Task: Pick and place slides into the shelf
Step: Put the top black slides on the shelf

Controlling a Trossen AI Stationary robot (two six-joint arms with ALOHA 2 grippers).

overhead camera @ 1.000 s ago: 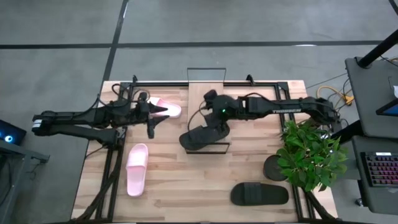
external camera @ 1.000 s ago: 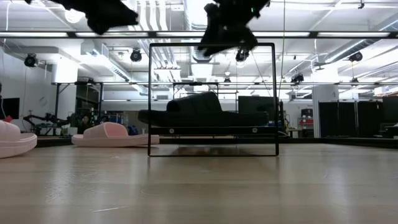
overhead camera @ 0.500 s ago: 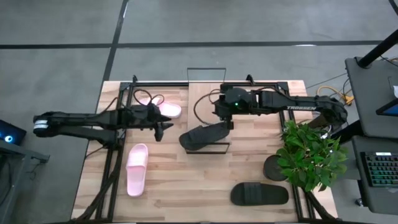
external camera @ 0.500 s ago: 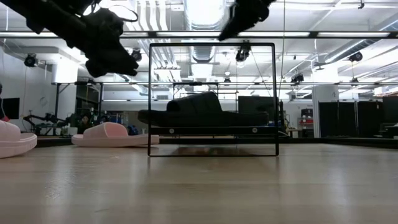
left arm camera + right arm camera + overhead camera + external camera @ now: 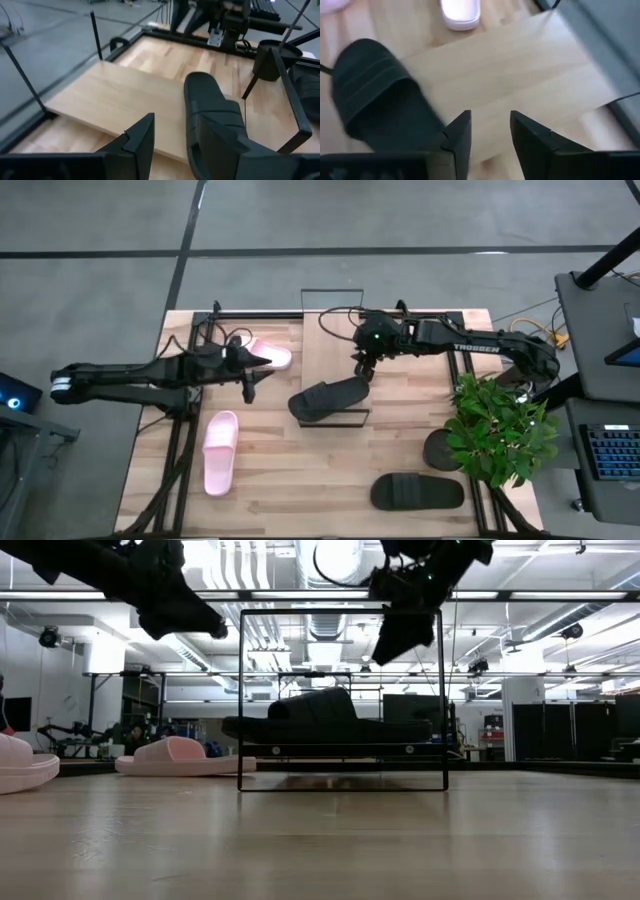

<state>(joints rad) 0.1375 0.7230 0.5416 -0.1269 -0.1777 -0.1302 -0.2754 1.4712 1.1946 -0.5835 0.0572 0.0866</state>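
Slides lie in four places on the wooden table (image 5: 270, 500). Nearest the front edge, toward the right corner, a black slide (image 5: 417, 492) lies flat on the boards, with a potted plant (image 5: 497, 428) just behind it by the right edge. On the left side, a pale pink slide (image 5: 219, 451) lies lengthwise near the table's left frame rail.

At mid-table stands the shelf (image 5: 330, 365), its light-wood panel inside a thin black wire frame. The second black slide (image 5: 328, 397) rests on the front part of that panel, lying at a slant; the low view shows it sitting level on the panel within the wire frame.

The left gripper (image 5: 249, 387) hangs in the air left of the shelf, empty, its fingers apart with a clear gap between them. The right gripper (image 5: 362, 369) hangs above the shelf panel just behind the black slide, also empty, its fingers (image 5: 457, 137) parted and nothing between them.

Farther back, near the rear left corner, the second pale pink slide (image 5: 268, 354) lies just beside the left arm's wrist.
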